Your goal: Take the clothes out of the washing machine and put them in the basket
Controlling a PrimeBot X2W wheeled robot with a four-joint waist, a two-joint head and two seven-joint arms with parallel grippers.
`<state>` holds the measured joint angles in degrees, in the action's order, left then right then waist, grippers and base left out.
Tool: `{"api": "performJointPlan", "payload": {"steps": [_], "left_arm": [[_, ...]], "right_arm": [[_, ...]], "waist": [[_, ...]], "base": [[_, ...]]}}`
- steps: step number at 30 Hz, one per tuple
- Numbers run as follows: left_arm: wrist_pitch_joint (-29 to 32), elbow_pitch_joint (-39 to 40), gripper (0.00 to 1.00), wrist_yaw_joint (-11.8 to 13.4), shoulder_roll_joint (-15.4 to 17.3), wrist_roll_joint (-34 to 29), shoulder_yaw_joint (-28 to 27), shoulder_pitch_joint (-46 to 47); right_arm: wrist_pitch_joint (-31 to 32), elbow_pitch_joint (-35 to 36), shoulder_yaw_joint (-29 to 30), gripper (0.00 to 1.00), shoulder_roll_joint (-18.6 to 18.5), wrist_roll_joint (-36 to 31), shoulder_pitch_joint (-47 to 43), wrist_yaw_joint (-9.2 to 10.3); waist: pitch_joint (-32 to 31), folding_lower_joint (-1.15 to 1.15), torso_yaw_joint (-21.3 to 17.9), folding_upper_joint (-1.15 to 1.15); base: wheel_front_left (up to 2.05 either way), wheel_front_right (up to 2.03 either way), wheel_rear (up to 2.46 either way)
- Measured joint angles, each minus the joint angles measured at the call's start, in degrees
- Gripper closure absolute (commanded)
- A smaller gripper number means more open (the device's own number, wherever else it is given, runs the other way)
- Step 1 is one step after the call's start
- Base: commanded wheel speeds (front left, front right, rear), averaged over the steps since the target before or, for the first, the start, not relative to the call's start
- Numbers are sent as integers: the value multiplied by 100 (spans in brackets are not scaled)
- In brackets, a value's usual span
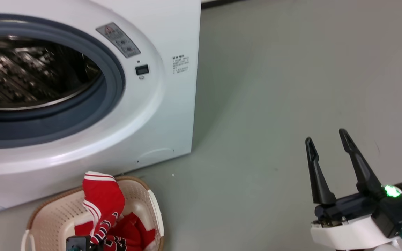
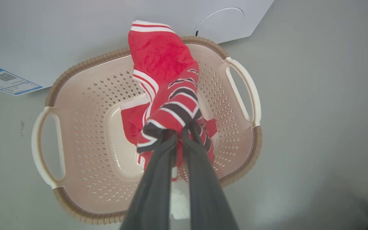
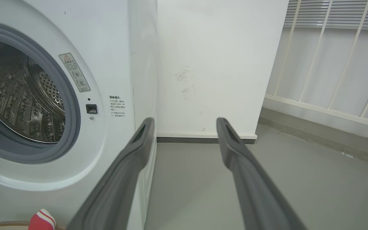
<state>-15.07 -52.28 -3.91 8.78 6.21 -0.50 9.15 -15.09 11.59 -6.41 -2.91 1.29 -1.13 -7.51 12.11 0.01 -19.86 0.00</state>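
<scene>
One washing machine (image 1: 152,115) stands in the head view. It is white, with a round open hole and a shiny drum (image 1: 30,73) inside. One basket (image 1: 47,216) sits on the grey floor (image 1: 274,87) just in front of it. One bunch of red clothes (image 1: 105,200) hangs into the basket, and its top pokes above the rim. One right claw (image 1: 325,136) floats over the floor, well apart from the basket. Its two fingers are spread and hold nothing.

In the left wrist view, the left claw (image 2: 181,131) is clenched on the stripy edge of the clothes, over the middle of the basket. The low end of the clothes lies on the basket's bottom. The basket has two handles (image 2: 251,92).

In the right wrist view, one white wall (image 3: 219,64) stands behind the washing machine.
</scene>
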Motion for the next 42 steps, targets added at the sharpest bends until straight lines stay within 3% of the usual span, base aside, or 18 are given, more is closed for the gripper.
{"api": "performJointPlan", "payload": {"steps": [15,25,32,33,34,42], "left_arm": [[52,-1714,100,88,391,71,-2,1962],[533,-2043,100,344,581,42,100,2767],[648,-2106,100,441,613,74,143,2902],[632,-2112,71,441,611,89,151,2902],[604,-2118,0,442,609,97,170,2902],[198,-2135,0,415,430,188,226,2568]], "right_arm": [[0,333,116,0,0,341,803,0],[-1,464,276,0,1,526,1162,0],[0,448,279,0,1,593,1280,0],[0,439,276,0,1,599,1285,0],[0,417,269,0,1,600,1285,0],[0,210,220,0,2,543,1204,0]], "waist": [[1734,1,-152,0],[2785,1,-113,0],[3138,1,-31,0],[3139,0,-15,0],[3124,1,-6,0],[2551,0,80,0]], "base": [[0,0,0],[0,0,0],[0,0,0],[0,0,0],[0,0,0],[0,0,0]]}}
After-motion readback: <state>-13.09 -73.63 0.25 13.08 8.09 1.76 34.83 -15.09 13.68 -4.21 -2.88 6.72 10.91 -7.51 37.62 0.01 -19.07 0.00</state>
